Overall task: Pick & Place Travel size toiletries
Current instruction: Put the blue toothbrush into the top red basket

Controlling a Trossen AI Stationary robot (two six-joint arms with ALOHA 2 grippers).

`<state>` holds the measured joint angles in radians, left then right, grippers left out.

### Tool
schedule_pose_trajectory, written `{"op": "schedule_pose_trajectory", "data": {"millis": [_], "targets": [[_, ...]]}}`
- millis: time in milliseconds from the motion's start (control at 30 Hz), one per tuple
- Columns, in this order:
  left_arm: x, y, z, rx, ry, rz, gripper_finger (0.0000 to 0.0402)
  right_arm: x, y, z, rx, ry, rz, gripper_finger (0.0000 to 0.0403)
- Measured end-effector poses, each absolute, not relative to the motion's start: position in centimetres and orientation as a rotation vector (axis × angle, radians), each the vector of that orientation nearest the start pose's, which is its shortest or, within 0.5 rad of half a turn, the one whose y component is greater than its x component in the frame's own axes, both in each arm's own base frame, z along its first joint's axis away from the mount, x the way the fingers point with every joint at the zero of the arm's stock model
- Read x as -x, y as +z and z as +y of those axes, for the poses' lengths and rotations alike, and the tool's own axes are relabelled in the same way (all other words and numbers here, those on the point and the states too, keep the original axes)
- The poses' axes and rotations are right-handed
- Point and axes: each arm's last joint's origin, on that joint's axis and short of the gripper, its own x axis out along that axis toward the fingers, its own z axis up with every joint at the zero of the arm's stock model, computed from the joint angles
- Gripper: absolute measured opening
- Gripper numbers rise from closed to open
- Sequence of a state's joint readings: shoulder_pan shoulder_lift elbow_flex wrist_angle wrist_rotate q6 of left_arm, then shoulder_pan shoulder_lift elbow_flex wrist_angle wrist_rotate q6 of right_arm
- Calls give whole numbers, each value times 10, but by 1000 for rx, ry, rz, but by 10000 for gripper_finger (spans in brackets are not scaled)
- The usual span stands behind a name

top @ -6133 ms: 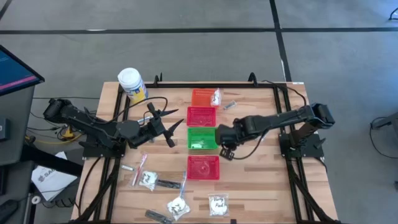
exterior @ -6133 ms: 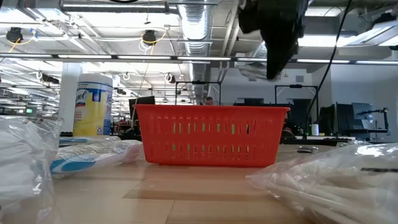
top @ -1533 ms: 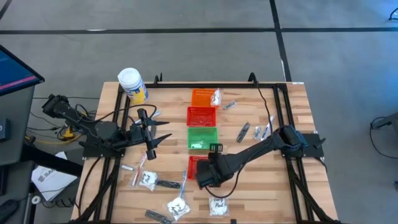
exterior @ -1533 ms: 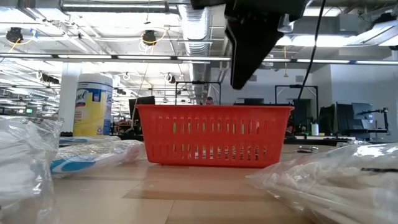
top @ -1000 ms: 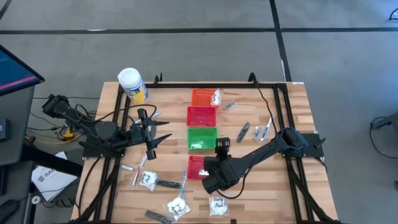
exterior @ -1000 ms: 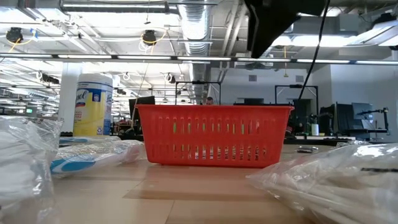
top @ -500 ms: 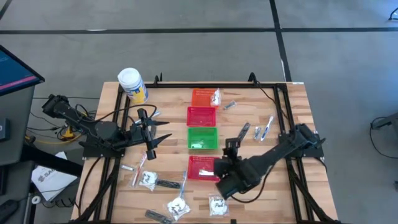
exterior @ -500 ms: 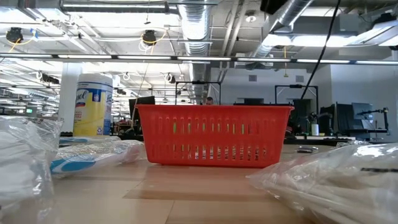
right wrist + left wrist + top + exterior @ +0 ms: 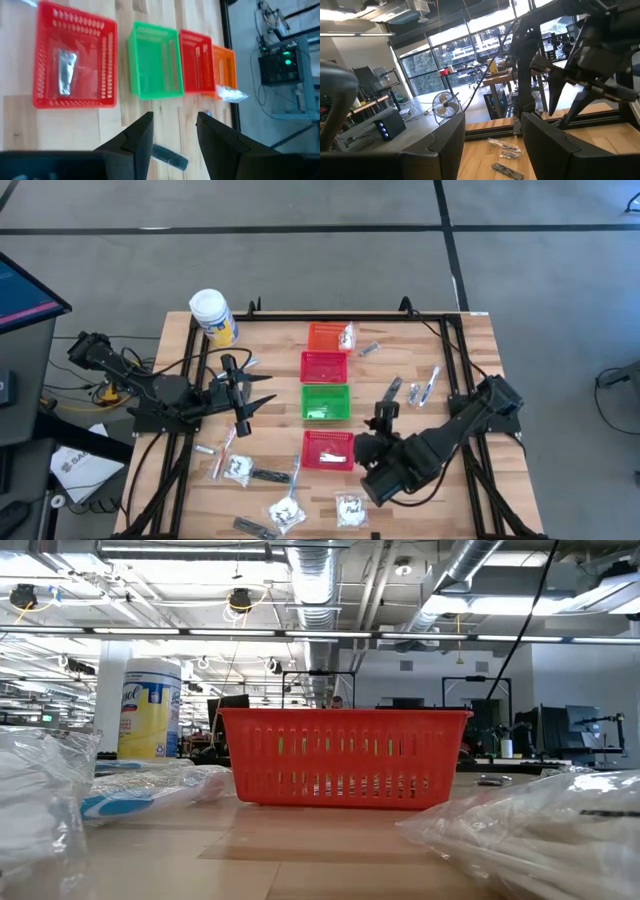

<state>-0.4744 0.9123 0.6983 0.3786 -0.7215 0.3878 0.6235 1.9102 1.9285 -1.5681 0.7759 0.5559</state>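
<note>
Now we've got the right gripper (image 9: 372,488) hovering empty, fingers parted, beside the near red mesh basket (image 9: 327,450) above bare table, and we could snag that basket wall descending.

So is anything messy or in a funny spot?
Yes. One clear packet sticks out over the rim of the orange basket instead of lying fully inside it. More packets and strips lie scattered on the table, not in any basket.
</note>
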Motion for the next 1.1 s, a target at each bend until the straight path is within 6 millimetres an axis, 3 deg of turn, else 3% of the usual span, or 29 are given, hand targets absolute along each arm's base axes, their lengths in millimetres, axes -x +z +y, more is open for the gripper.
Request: {"op": "schedule_pose_trajectory", "data": {"millis": [267,667,900,1100], "targets": [[-186,334,-74,-292,268,-88,186,-277,282,179,494,-518,1114,143],[-188,334,-68,-283,297,-89,186,-224,288,135,215,-464,883,143],[-188,334,-68,-280,297,-89,186,-203,270,105,51,-449,808,143],[-188,334,-68,-280,299,-88,186,-196,249,79,-66,-471,830,143]]}}
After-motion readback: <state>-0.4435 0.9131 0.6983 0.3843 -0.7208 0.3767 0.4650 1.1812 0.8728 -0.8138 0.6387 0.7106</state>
